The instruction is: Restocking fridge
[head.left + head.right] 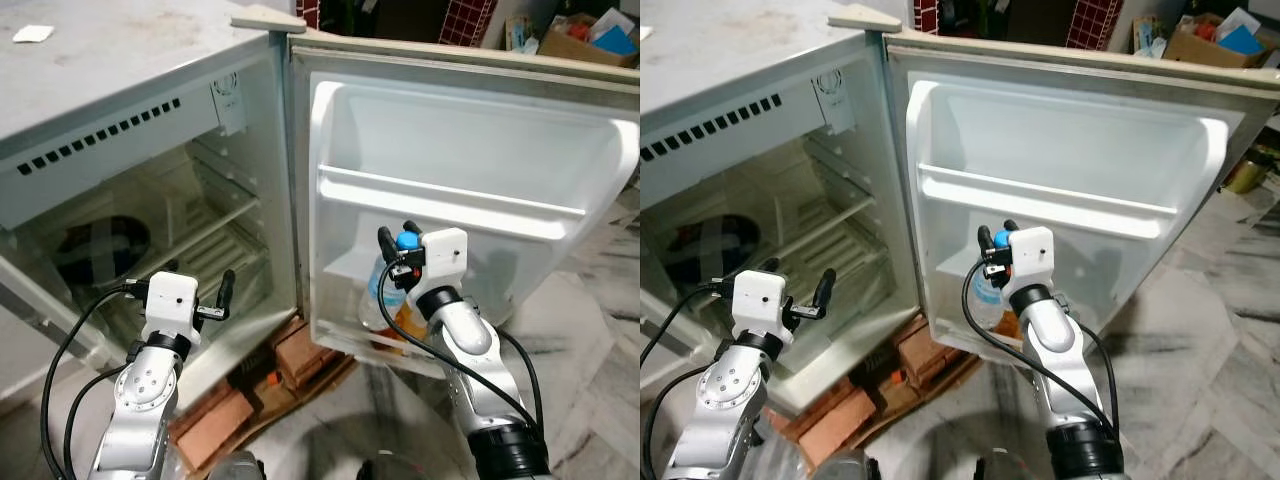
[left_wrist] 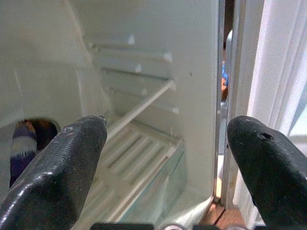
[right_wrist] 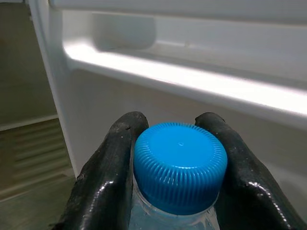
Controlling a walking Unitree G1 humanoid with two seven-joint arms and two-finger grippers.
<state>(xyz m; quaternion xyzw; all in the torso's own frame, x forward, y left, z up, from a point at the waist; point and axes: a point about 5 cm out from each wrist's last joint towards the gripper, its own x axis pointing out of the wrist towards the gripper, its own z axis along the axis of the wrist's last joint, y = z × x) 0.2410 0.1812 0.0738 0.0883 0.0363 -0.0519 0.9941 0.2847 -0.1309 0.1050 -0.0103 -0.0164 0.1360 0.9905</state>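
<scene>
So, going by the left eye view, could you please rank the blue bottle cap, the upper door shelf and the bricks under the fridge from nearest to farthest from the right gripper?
1. Blue bottle cap, clamped between the right gripper fingers.
2. Upper door shelf, just above it on the open door.
3. Bricks, lower down toward the robot's left, beneath the fridge.

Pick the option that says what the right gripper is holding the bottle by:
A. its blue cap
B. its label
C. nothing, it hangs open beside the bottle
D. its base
A: in the right wrist view the right gripper has its jaws pressed against both sides of the blue cap of the bottle, which stands at the door's lower shelf.
</scene>
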